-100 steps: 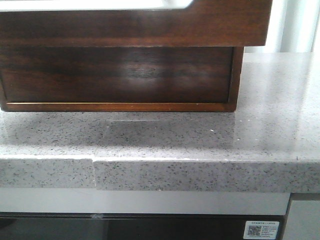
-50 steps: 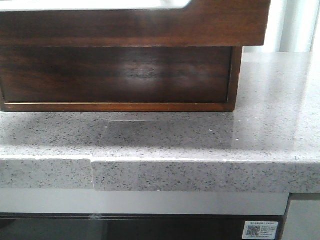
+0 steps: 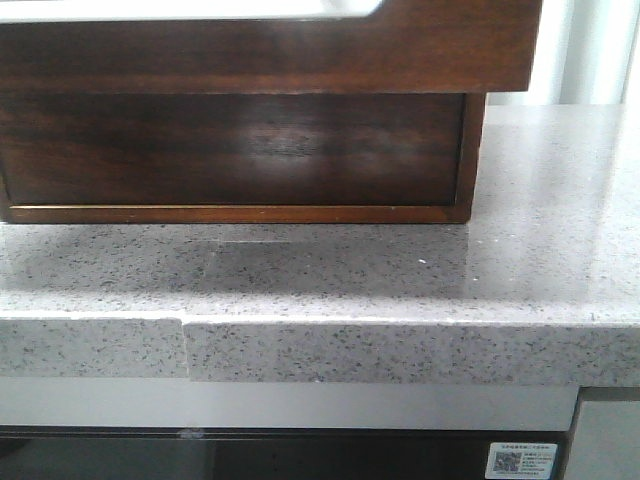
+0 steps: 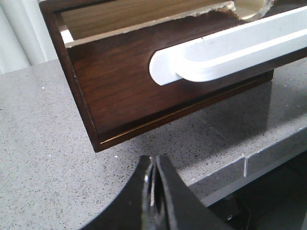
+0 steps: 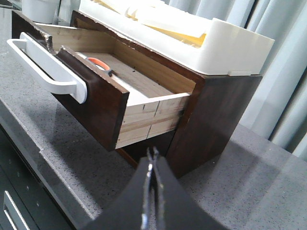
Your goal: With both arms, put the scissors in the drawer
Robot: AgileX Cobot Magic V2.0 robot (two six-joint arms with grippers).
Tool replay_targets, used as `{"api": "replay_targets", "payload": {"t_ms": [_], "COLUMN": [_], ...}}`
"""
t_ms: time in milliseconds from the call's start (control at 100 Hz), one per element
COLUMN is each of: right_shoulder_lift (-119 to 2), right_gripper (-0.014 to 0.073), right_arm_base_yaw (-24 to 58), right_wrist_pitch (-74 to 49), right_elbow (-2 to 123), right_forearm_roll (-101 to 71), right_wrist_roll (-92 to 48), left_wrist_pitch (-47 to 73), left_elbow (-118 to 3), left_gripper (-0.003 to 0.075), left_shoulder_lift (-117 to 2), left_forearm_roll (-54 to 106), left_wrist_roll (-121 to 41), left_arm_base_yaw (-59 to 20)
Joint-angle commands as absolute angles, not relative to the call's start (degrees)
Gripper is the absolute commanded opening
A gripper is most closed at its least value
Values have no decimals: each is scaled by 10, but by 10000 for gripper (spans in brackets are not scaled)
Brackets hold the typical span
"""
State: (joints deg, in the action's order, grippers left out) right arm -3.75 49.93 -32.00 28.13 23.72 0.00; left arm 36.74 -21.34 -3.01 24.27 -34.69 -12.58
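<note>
Both hands are clenched on nothing: left hand (image 4: 153, 184), right hand (image 5: 152, 179). Small scissors with orange finger loops (image 5: 100, 65) lie inside the open glossy dark-brown wooden drawer (image 5: 98, 103) ahead of the right hand. Placement appears complete; pushing its white handle (image 4: 230, 48) shut likely remains.

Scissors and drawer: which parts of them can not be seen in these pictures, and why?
- Scissors: right wrist view shows only an orange loop; the drawer front hides the rest.
- Drawer inside: front view shows only the front, cut off by the top edge.
- Left wrist view: the white handle and front cover the inside; the edge cuts the drawer's far end.
- Left fingers and right fingers: absent from front view.
</note>
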Motion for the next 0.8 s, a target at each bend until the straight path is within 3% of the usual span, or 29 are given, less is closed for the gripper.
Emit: {"api": "replay_targets", "payload": {"t_ms": [0,370,510,680,790], "right_shoulder_lift": [-46,-46,-46,-46,-46], "right_gripper": [-40,-40,-40,-40,-40], "right_arm_base_yaw": [500,500,500,500,500], "right_wrist_pitch": [-279,-279,-279,-279,-279], "right_elbow": [294,294,294,294,294], "right_forearm_roll": [254,254,254,254,254], "right_wrist_roll": [0,0,0,0,0], "left_wrist_pitch": [323,317,249,82,60], "left_elbow": [-230,-205,-151,-49,-10], "left_gripper": [-19,-19,-19,-19,-19], "left_shoulder_lift": [-39,-38,-31,-15,0], "left_forearm_roll": [256,252,188,109,42], "left_wrist_roll": [-341,-341,-338,-187,-75], "left_arm_base_yaw": [-129,-129,-115,-86,-79]}}
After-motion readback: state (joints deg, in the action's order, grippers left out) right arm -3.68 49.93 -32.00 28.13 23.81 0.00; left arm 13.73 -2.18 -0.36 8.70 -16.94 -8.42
